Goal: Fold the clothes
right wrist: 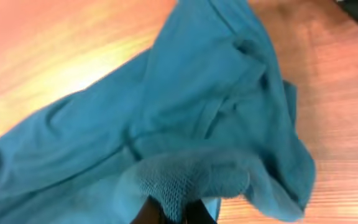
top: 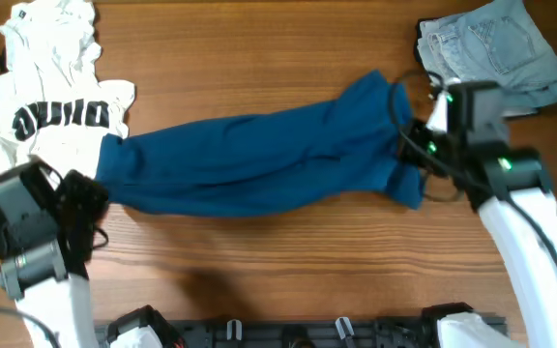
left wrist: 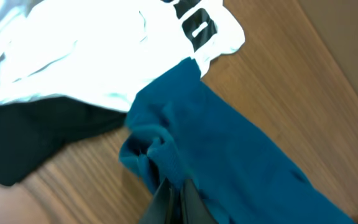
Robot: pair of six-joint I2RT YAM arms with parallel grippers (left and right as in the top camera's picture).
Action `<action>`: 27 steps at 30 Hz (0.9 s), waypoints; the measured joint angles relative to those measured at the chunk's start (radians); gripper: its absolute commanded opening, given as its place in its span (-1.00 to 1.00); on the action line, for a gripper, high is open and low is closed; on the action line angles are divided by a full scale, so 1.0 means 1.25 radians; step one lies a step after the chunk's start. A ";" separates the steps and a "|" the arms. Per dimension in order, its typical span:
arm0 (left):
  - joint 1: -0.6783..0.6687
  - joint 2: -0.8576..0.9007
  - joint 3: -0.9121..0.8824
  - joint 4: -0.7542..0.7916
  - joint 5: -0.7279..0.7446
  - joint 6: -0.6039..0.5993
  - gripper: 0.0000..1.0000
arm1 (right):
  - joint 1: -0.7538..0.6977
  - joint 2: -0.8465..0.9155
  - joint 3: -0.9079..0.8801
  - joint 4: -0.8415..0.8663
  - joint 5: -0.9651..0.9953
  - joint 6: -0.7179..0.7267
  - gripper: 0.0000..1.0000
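Blue shirt (right wrist: 216, 106) bunched in R gripper (right wrist: 166, 213), clamped on it; L gripper (left wrist: 174, 198) pinches opp. end. Shirt's long axis runs gripper-to-gripper across table (top: 288, 261); both arms equally near.

The teal-blue shirt (top: 259, 164) hangs rumpled, stretched sideways above the bench (top: 259, 261). Near its left end, a crumpled white black-lettered tee (top: 51, 97) overlies a black garment (left wrist: 23, 140). Folded pale denim jeans (top: 496, 48) lie top right.
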 measured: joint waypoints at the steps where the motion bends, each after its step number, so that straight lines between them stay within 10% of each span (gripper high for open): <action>1: 0.000 0.032 0.001 0.022 0.000 0.000 -0.92 | 0.000 0.029 0.000 0.021 0.001 -0.005 -0.92; 16: 0.000 0.451 0.004 0.305 0.000 0.000 -0.92 | -0.018 0.260 0.000 0.299 0.004 -0.078 -0.92; 27: 0.000 0.495 0.004 0.358 0.000 0.000 -0.78 | -0.028 0.280 0.000 0.336 0.005 -0.089 -0.89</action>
